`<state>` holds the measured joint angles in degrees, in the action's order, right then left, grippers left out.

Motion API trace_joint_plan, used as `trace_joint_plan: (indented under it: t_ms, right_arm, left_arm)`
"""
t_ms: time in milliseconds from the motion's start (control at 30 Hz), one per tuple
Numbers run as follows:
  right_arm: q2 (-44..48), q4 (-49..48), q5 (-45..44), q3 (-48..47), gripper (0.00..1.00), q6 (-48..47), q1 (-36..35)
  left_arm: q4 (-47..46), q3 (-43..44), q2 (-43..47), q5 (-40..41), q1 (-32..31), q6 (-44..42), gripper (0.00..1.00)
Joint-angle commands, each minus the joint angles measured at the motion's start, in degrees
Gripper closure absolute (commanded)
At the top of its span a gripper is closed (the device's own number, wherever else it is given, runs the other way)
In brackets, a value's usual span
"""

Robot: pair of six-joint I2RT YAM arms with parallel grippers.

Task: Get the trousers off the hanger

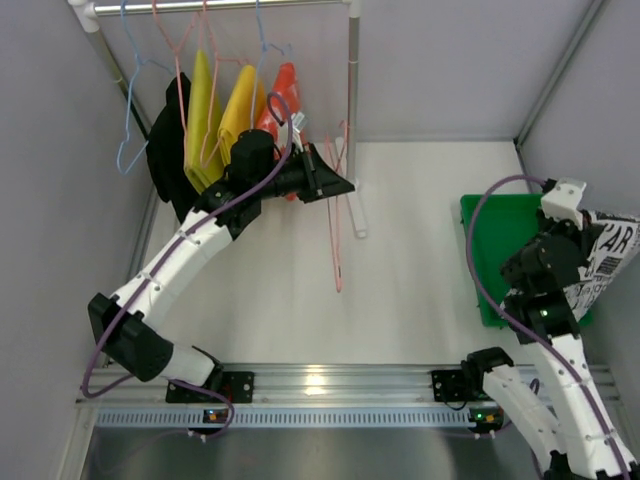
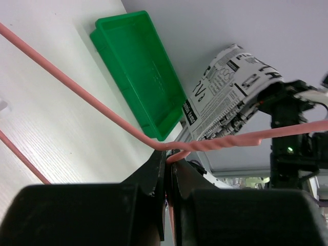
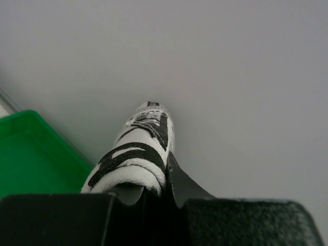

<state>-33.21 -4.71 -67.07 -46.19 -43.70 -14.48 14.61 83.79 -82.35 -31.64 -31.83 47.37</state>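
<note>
The trousers (image 1: 605, 258), white with black letters, hang from my right gripper (image 1: 570, 250) at the far right, above the green tray's right edge. In the right wrist view my right gripper (image 3: 164, 179) is shut on a fold of the trousers (image 3: 141, 148). The pink wire hanger (image 1: 336, 215) hangs bare in the middle of the top view, off the rail. My left gripper (image 1: 340, 185) is shut on its wire near the twisted neck. In the left wrist view the hanger (image 2: 92, 100) runs across, my left gripper (image 2: 169, 161) pinches it, and the trousers (image 2: 225, 92) show beyond.
A green tray (image 1: 495, 260) lies on the white table at the right; it also shows in the left wrist view (image 2: 138, 66). The rail (image 1: 220, 6) at the back left carries light blue and pink hangers with yellow (image 1: 205, 120), red-orange (image 1: 283, 95) and black (image 1: 165, 150) garments. Grey walls enclose both sides.
</note>
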Motion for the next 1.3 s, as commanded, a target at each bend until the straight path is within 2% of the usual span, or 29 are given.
trace_joint_plan:
  t_ms: [0,67,100,133,200,233,300,500,533,633,667,733,767,833,900,967,1033,1067,1133,1167,1200,1233,1267]
  right_arm:
    - [-9.0,-6.0,4.5,2.2,1.0,-1.2,7.2]
    - [-16.8,-2.7,10.7,1.3,1.0,6.1,13.2]
    - [-19.3,0.2,16.1,-0.4,1.0,8.5,19.3]
    - [-21.3,1.3,20.5,-0.7,1.0,10.0,21.1]
    - [-26.6,0.3,24.6,-0.3,1.0,10.4,23.1]
    - [-27.6,2.6,32.7,-0.1,1.0,10.4,23.2]
    - [-29.6,4.4,41.8,0.1,1.0,10.9,22.7]
    - [-36.9,2.7,45.8,-0.4,1.0,9.6,20.9]
    - [-37.8,2.9,46.0,-1.1,0.97,9.9,20.9]
    - [-40.2,8.7,48.3,-5.4,0.75,11.5,21.0]
    - [-40.0,10.1,49.1,-6.4,0.55,11.8,20.9]
    - [-39.3,14.2,52.8,-9.0,0.37,12.4,20.8]
    - [-38.3,15.6,53.6,-11.1,0.24,12.9,20.8]
    - [-36.6,21.6,57.1,-15.0,0.13,13.7,20.8]
    - [-35.0,27.0,60.0,-17.5,0.09,14.1,20.8]
    - [-31.0,33.9,64.2,-20.2,0.06,15.0,20.8]
    - [-27.1,38.6,70.0,-21.2,0.06,17.4,20.9]
    - [-22.3,39.6,72.1,-21.8,0.07,19.0,21.2]
    - [-17.1,41.2,83.4,-22.4,0.07,24.7,21.4]
    - [-12.2,42.2,87.9,-23.1,0.1,27.0,21.3]
    - [-10.1,42.5,98.1,-23.5,0.16,29.4,21.3]
    - [-8.5,42.5,103.2,-23.9,0.22,34.8,21.3]
    - [-6.7,41.7,106.9,-24.7,0.35,38.1,21.0]
  left_arm:
    - [-4.1,3.0,-0.4,-1.8,0.2,2.2,1.0]
    - [-4.2,3.3,-0.4,-2.2,0.2,2.7,1.0]
    - [-4.4,3.3,-0.4,-2.4,0.2,3.1,1.0]
    - [-4.5,3.3,-0.5,-2.5,0.2,3.2,1.0]
    - [-4.9,3.0,-0.4,-2.5,0.2,3.3,1.0]
    - [-4.9,2.9,-0.4,-2.5,0.2,3.3,1.0]
    - [-4.8,2.5,-0.6,-2.5,0.2,3.3,1.0]
    - [-4.6,2.2,-1.0,-2.3,0.2,2.5,1.0]
    - [-4.6,2.1,-1.0,-2.4,0.2,2.5,1.0]
    - [-4.7,1.6,-0.8,-2.5,0.3,2.2,1.0]
    - [-4.9,1.6,-0.6,-2.6,0.2,2.0,1.0]
    - [-4.9,1.4,-0.4,-2.3,0.2,1.4,1.0]
    - [-4.9,1.0,-0.3,-2.4,0.2,1.1,1.0]
    - [-4.8,0.5,0.3,-2.3,0.1,0.5,1.0]
    - [-4.4,0.0,1.1,-2.3,0.1,0.0,1.0]
    - [-3.9,-1.1,1.7,-2.3,0.0,-0.6,1.0]
    - [-3.1,-2.3,3.2,-1.8,-0.6,-1.6,1.0]
    - [-2.7,-2.7,3.8,-0.6,-0.9,-3.1,1.0]
    - [-1.4,-3.6,5.7,2.0,-2.3,-4.6,1.0]
    - [-0.7,-3.9,6.5,5.7,-2.9,-5.7,1.0]
    - [0.0,-3.9,7.4,7.8,-3.5,-6.1,1.0]
    - [2.1,-3.4,7.6,10.0,-4.9,-6.5,1.0]
    - [3.0,-3.1,7.9,12.3,-5.9,-7.2,1.0]
